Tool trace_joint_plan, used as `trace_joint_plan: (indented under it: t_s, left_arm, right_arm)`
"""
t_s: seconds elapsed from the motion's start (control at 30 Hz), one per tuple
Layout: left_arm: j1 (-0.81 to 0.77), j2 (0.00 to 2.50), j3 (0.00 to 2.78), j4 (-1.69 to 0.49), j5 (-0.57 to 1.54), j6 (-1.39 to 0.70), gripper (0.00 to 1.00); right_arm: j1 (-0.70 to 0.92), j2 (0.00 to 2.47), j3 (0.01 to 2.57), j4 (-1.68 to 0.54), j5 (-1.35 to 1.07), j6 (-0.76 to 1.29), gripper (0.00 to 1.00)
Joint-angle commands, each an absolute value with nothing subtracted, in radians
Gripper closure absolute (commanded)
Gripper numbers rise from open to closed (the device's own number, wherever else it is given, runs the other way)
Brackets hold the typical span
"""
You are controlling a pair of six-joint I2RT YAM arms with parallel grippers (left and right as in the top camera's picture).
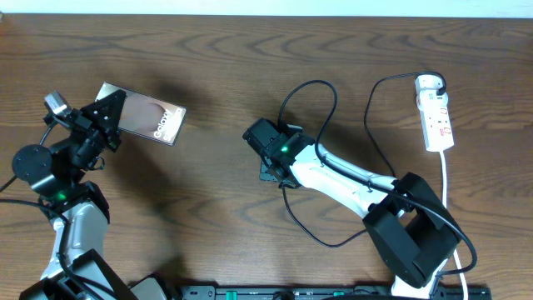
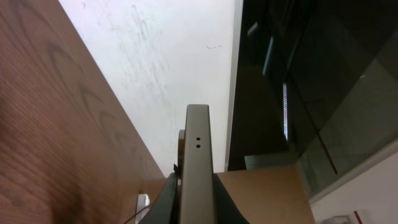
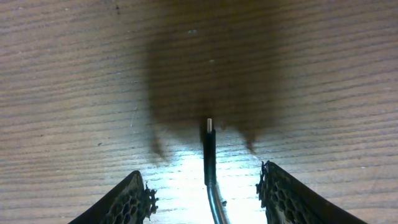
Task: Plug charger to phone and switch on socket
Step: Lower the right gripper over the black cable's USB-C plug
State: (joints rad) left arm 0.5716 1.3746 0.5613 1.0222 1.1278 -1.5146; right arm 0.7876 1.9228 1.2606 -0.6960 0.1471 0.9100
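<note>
My left gripper (image 1: 107,115) is shut on the left end of the phone (image 1: 151,118) and holds it tilted off the table. In the left wrist view the phone's thin grey edge (image 2: 198,149) stands between the fingers (image 2: 198,202). The charger is a thin black cable (image 1: 323,90) looping across the table to the socket's round adapter end (image 1: 430,82). Its slim plug tip (image 3: 209,146) lies on the wood between the open fingers of my right gripper (image 3: 208,196), which is low over it (image 1: 268,148). The socket (image 1: 436,113) is a white power strip at the far right.
The socket's white cord (image 1: 446,179) runs down the right side toward the front edge. Black cable loops (image 1: 293,212) lie in front of the right arm. The wooden table (image 1: 216,208) spreads between the two arms.
</note>
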Motion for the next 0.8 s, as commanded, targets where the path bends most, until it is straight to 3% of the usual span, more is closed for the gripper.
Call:
trace_joint_plan:
  t_s: [0.0,0.6,0.77]
  left_arm:
    - [0.575,1.365,0.576,1.038,1.145,-1.513,0.93]
    - [0.576,1.365,0.576,1.038,1.157,-1.513,0.93]
    - [0.576,1.365,0.576,1.038,1.156,-1.513,0.93]
  right_arm:
    - [0.790,1.944,1.252,-0.695,0.136,0.900,0.43]
    - [0.774,1.964,1.252,-0.689,0.109,0.900,0.47]
    - [0.765,1.966,1.252,-0.690,0.098,0.900,0.53]
